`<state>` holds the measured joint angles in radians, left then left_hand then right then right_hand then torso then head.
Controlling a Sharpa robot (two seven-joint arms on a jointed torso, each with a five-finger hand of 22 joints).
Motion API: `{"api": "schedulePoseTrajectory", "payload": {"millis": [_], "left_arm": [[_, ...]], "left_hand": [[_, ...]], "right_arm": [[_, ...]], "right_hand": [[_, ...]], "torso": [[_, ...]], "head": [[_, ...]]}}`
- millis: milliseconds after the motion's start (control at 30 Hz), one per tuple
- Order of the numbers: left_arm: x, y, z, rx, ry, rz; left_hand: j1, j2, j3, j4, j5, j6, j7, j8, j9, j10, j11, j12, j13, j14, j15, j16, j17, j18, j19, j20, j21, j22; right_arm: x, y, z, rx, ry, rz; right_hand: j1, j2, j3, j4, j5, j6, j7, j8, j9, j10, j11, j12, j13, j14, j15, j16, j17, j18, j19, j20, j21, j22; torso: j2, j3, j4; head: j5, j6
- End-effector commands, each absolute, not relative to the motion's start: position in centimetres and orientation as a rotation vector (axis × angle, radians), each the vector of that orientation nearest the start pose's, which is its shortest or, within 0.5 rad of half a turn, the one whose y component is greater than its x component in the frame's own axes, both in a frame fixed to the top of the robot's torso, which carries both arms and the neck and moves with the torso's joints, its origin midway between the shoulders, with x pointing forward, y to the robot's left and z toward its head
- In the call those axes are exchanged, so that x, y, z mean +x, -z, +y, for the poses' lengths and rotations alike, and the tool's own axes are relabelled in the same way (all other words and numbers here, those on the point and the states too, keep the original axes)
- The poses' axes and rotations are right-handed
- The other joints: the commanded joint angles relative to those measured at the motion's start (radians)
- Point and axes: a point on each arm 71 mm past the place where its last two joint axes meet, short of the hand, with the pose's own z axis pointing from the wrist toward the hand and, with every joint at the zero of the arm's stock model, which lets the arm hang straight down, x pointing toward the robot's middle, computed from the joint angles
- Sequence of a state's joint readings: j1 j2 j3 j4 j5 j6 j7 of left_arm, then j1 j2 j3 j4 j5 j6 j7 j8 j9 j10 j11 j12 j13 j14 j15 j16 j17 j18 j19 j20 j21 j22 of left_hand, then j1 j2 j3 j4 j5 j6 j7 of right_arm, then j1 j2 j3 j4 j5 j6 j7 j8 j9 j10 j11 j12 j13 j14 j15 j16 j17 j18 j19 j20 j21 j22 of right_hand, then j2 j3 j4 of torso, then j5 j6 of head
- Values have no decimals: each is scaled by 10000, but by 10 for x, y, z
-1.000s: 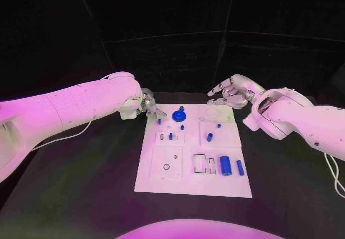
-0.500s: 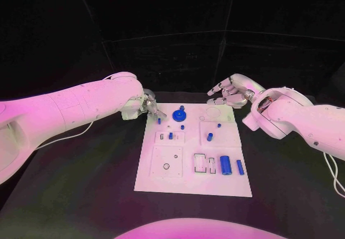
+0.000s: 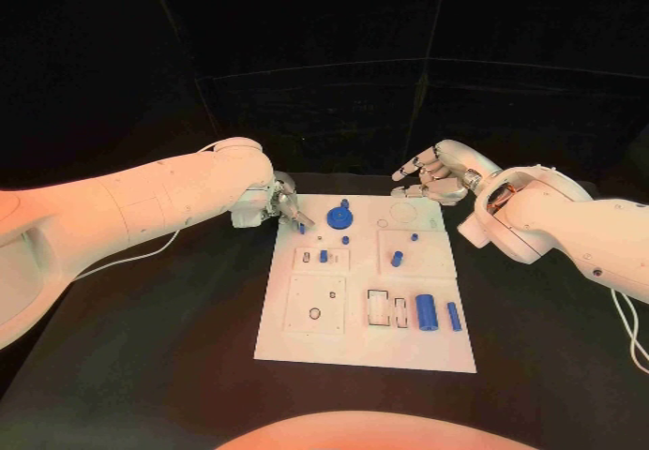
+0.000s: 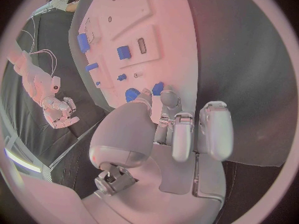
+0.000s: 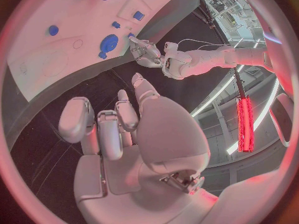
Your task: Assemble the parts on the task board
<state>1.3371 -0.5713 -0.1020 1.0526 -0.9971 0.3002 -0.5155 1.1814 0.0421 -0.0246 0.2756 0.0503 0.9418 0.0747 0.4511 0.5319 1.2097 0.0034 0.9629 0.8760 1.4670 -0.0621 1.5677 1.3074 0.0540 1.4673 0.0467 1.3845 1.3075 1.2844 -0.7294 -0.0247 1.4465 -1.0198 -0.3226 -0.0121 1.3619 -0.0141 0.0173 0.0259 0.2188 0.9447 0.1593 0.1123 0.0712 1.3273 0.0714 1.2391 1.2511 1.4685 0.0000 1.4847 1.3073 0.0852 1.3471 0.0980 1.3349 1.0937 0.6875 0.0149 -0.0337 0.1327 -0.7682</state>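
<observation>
Our left hand (image 3: 278, 204) reached for a small blue part (image 3: 299, 225) at the task board (image 3: 365, 352) edge; we judged a slow, upright seating best. Our right hand (image 3: 433, 175) hovered with fingers apart, holding nothing.

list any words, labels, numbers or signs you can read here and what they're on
None can be read.
White task board: no legible print, only outlined recesses and holes.
Small blue parts, such as the blue cylinder: unmarked.
White arms and silver left hand and right hand: no readable markings.
</observation>
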Motion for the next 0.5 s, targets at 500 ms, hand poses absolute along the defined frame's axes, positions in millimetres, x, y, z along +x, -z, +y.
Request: {"api": "schedulePoseTrajectory", "payload": {"millis": [500], "left_arm": [[567,202,216,-2832,2681,23256]], "left_hand": [[837,440,553,-333,47,87,-125,316,57,193,-132,206,95,1038,-87,31,2634,-13,71,-73,61,519]], "right_arm": [[515,141,-163,1522,-9620,16503]], "right_hand": [[-59,53,3,70,91,-58,-5,21,-14,-19,-11,18,29,671,-71,-49,1131,89,-67,10,-43,0]], "torso": [[4,-2,9]], "head": [[-52,-18]]}}
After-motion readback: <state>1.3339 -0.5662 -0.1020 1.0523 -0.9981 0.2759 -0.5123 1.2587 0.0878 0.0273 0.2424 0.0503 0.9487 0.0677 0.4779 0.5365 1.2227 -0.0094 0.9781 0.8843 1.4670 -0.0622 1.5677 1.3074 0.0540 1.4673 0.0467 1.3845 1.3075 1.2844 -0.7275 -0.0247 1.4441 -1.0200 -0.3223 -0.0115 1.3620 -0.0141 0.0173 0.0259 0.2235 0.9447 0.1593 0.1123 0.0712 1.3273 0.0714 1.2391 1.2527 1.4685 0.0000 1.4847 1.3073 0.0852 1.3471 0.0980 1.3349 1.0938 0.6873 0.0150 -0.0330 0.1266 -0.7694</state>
